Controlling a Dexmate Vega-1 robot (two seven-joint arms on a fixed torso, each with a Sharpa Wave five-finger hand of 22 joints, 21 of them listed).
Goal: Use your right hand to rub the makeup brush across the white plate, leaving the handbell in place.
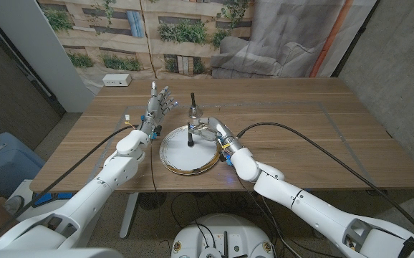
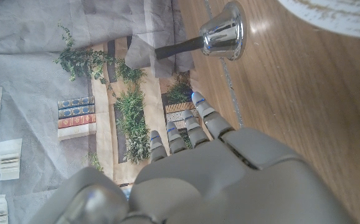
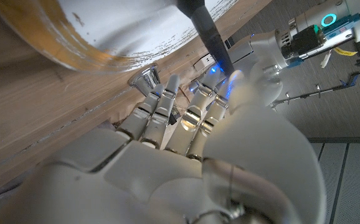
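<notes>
The white plate (image 1: 182, 159) with a gold rim lies on the wooden table's front middle. My right hand (image 1: 210, 130) reaches over its far right edge and grips the makeup brush (image 1: 190, 137), whose dark handle stands nearly upright with its tip down on the plate. In the right wrist view the brush handle (image 3: 206, 30) runs from my right hand (image 3: 186, 149) to the plate (image 3: 99, 31). The silver handbell (image 1: 193, 109) with a black handle stands just behind the plate, also seen as the handbell (image 2: 222, 36). My left hand (image 1: 159, 104) stands left of the bell, fingers spread, holding nothing.
A white box (image 1: 117, 80) sits at the table's back left edge. A black cable (image 1: 314, 143) arcs over the table on the right of my right arm. Bare wood stretches to the right. Fabric backdrops hang behind the table.
</notes>
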